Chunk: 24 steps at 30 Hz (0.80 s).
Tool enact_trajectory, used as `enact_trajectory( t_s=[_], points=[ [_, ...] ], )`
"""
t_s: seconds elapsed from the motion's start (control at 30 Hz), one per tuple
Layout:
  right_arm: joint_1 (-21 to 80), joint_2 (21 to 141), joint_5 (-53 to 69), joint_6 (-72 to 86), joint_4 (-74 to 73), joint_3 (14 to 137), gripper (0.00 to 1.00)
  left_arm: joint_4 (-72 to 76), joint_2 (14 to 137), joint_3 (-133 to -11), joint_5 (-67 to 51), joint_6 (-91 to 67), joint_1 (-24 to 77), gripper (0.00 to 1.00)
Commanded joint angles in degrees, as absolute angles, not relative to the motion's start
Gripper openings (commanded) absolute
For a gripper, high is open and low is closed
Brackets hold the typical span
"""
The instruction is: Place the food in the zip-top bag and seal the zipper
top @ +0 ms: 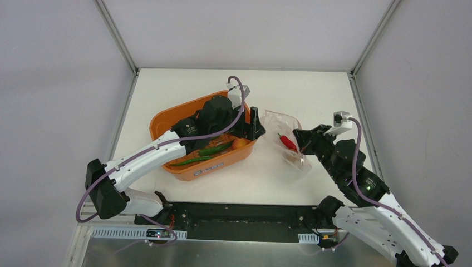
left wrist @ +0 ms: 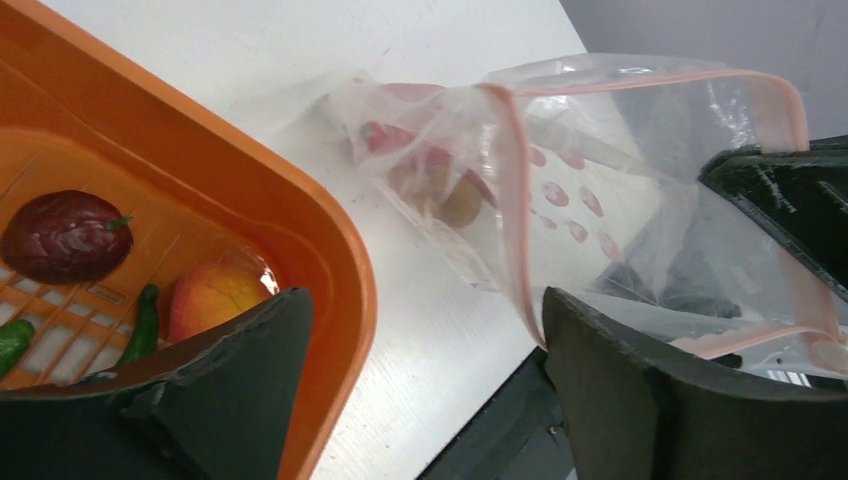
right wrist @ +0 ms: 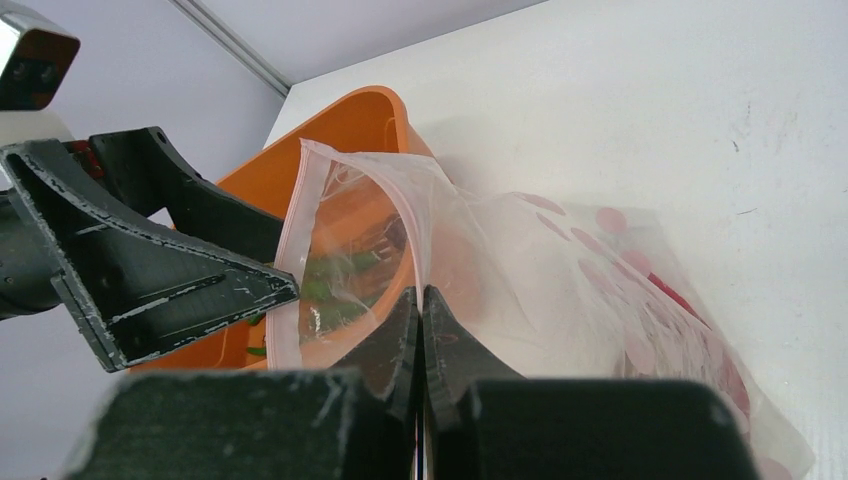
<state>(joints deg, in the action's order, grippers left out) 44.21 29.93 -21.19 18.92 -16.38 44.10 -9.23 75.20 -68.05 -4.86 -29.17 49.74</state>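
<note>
The right end effector [right wrist: 421, 305] pinches shut on the bag [right wrist: 600, 280] mouth, propping it open beside the tub [left wrist: 250, 190] for loading. The left end effector [left wrist: 425, 300] gapes empty at the tub's rim. One red chili [top: 288, 143] bagged; green peppers [top: 214, 150] in tub.

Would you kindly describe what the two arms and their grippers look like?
The left arm and right arm have white shells with black joints. A mauve cable runs along each. The left gripper and right gripper are black, with scuffed wedge-shaped fingers.

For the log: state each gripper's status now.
Left gripper: open, empty.
Right gripper: closed on the zip-top bag at its mouth edge.
</note>
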Motion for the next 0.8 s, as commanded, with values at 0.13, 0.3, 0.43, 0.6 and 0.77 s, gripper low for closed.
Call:
enact_trajectory(
  t_s=[0.13,0.3,0.43,0.6,0.77],
  points=[
    [44.1,30.6,-20.2,21.2,-14.0,42.3,0.00,-5.9,67.2,-61.8,-8.9,-28.7,43.1,0.99],
    [44.1,29.4,-18.4,21.4,-8.9,37.7,0.00,-9.7,63.6,-58.5,-1.6,-24.6,41.6,0.99],
    [44.0,27.3,-18.7,21.0,-3.7,33.3,0.00,-10.2,62.1,-56.7,-1.0,-21.3,39.2,0.99],
    [44.1,24.7,-19.6,19.2,3.0,29.2,0.00,-12.3,63.1,-57.3,-1.6,-16.5,35.9,0.99],
    [44.1,24.8,-17.3,12.5,9.8,26.8,0.00,-11.5,66.1,-57.2,-4.9,-12.2,30.8,0.99]
  ],
)
